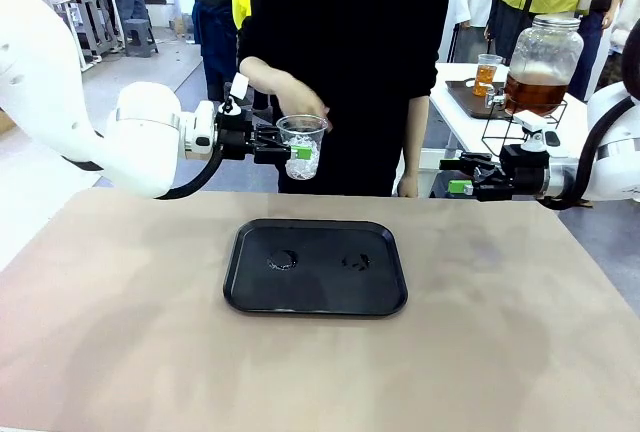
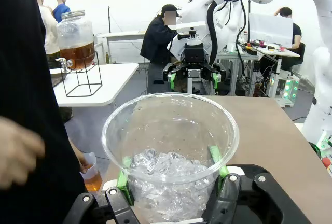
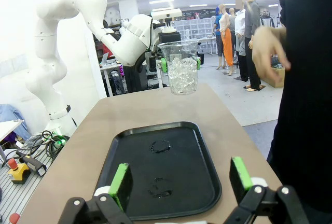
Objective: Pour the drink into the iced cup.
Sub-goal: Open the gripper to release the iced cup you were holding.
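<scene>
Clearly the left end effector clamps the iced cup; the right end effector gapes empty.

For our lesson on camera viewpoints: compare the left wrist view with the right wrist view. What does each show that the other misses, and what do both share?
Left wrist view alone: the glass dispenser of amber drink on a side table, and the open right pincer across the table.

Right wrist view alone: the black tray with two wet rings, lying on the table below the right pincer's green pads.

Both: the clear cup of ice, gripped by the left pincer, and the person's hand.
</scene>
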Motion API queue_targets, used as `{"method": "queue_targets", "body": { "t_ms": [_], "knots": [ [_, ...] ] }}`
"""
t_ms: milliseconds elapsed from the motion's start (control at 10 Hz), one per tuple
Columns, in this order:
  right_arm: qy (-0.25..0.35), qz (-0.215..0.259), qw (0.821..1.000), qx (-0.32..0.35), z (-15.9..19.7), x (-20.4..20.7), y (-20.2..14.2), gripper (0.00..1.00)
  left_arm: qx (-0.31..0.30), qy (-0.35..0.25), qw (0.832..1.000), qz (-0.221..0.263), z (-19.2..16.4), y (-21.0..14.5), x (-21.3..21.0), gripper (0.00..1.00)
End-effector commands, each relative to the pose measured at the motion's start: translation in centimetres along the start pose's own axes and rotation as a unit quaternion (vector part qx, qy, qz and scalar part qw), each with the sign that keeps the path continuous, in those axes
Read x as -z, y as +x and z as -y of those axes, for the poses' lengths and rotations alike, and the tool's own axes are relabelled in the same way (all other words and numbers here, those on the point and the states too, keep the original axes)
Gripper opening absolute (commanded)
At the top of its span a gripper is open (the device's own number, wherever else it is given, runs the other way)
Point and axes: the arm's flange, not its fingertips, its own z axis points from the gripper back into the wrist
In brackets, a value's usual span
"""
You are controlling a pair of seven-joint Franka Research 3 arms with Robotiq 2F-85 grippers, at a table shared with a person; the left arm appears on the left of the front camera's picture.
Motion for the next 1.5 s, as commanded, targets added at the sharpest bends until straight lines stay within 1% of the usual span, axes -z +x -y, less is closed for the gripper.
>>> {"method": "queue_targets", "body": {
  "t_ms": [0, 1400],
  "knots": [
    [0.007, -0.002, 1.000, 0.006, 0.03, -0.09, 0.34, 1.00, 0.007, 0.000, 1.000, 0.001, 0.23, 0.33, 0.06, 0.70],
    [0.007, -0.002, 1.000, 0.006, 0.03, -0.09, 0.34, 1.00, 0.007, 0.000, 1.000, 0.001, 0.23, 0.33, 0.06, 0.70]
  ]
}}
